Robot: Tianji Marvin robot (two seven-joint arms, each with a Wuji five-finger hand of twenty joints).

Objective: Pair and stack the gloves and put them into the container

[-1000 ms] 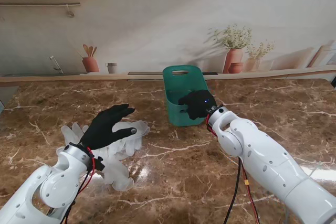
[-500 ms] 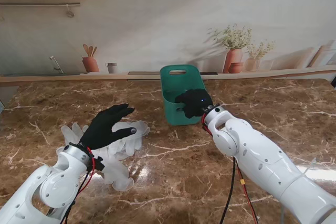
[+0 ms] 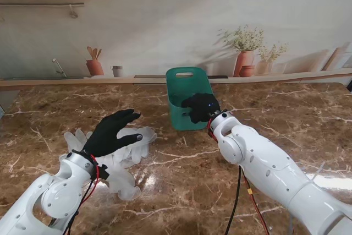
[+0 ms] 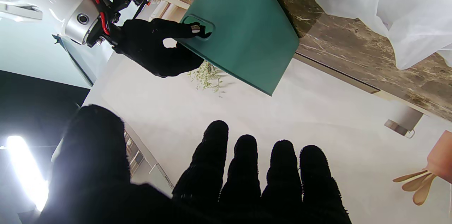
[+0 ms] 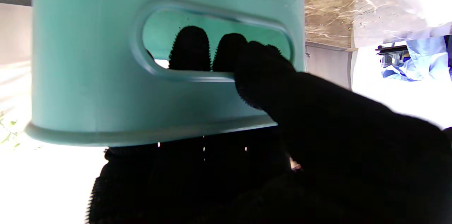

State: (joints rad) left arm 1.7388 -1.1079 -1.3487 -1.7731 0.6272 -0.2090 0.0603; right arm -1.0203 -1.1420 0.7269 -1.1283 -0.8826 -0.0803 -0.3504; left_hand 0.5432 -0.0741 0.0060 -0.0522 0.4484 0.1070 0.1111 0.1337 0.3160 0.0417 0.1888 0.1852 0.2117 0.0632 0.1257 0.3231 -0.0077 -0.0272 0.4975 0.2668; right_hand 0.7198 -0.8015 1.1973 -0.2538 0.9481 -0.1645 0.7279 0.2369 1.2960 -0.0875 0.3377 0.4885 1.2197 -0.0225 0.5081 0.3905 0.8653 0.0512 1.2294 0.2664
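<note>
The left hand [image 3: 113, 131] hovers just over the pile of white gloves [image 3: 118, 155], in the same spot as a second ago, fingers spread and straight, holding nothing. Farther off, the right hand [image 3: 200, 107] has dragged the green container [image 3: 181, 89] a little to the left since then. That hand is clamped on the container's near wall: its fingers [image 5: 190, 49] are hooked inside and show through the handle slot, with the thumb pressed on the outside. The marble table [image 3: 181, 185] lies under both hands
</note>
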